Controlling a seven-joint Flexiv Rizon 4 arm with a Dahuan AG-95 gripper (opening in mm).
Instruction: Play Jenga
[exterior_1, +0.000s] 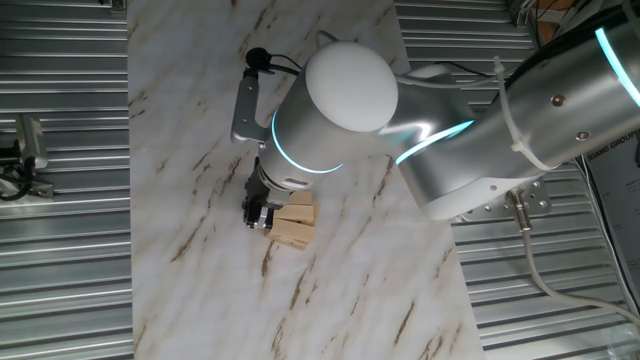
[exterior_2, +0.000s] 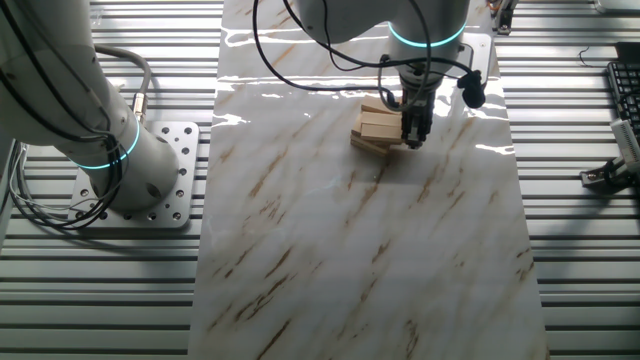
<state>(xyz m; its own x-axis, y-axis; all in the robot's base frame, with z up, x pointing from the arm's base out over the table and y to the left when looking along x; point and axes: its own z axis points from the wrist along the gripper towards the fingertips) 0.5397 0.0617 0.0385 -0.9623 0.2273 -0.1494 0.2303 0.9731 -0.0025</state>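
Marble-look board (exterior_2: 380, 260) with brown veins runs down the middle of both views, laid over a ribbed metal table (exterior_2: 580, 270), so we've got a flat, smooth patch to build on instead of those grooves.

Our Jenga stack (exterior_1: 293, 222) sits a bit left of centre in one fixed view and in the upper middle of the other fixed view (exterior_2: 377, 130). It's a low pile, only a few layers by the look of it, and the blocks seem a little fanned out rather than squared up, probably because they've been nudged around.

We've got the gripper (exterior_1: 258, 212) right down at board level, touching or just beside the left end of the pile in one fixed view, and at its right side in the other fixed view (exterior_2: 414, 128). Coming in from the side like that makes sense to us if the plan is to push or pinch a single block out.

Honestly we can see the fingers are only a little way apart, but cannot tell whether they're holding a block.
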